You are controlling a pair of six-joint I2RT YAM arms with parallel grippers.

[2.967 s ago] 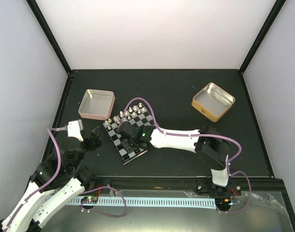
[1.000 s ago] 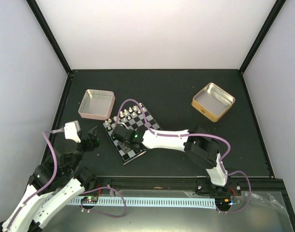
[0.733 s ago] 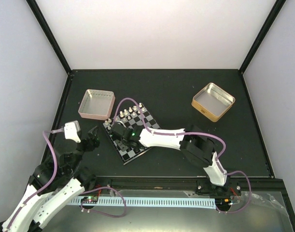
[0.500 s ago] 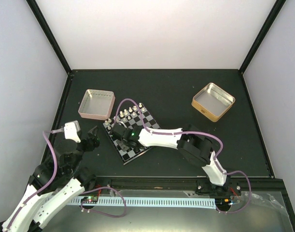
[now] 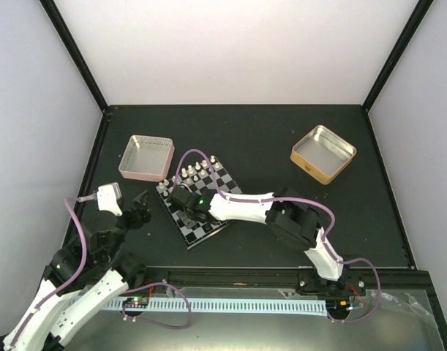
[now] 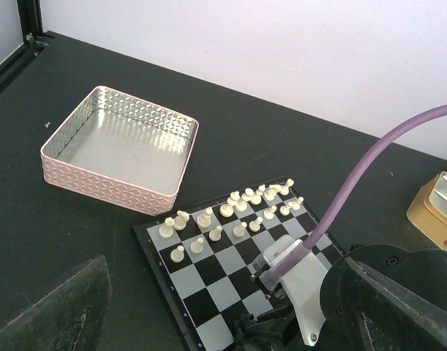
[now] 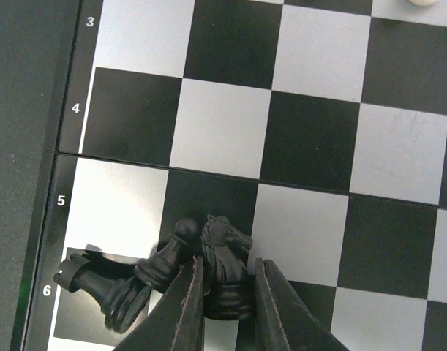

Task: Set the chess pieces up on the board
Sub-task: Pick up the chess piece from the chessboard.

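The board [image 5: 224, 184] lies left of the table's middle, with pale chess pieces [image 5: 194, 172] in two rows along its far edge; they also show in the left wrist view [image 6: 230, 212]. My right gripper [image 5: 181, 208] reaches over the board's near left part. Its wrist view shows it [image 7: 228, 268] shut on the base of an upright black knight [image 7: 224, 252] on the board [image 7: 318, 139]. A black pawn [image 7: 161, 263] and another black piece [image 7: 99, 287] lie toppled just left of it. My left gripper [image 5: 139, 208] hangs open left of the board, its fingers [image 6: 55, 314] wide apart.
A pink tin [image 5: 145, 157] with nothing in it stands just beyond the board's far left corner, also in the left wrist view [image 6: 121, 150]. A gold tin [image 5: 322, 153] sits at the far right. The right arm's purple cable [image 6: 369, 175] arcs over the board.
My right gripper has slid a little left over the board and its jaws have closed in onto the black knight. The left arm has shifted a little to the left at the wrist.
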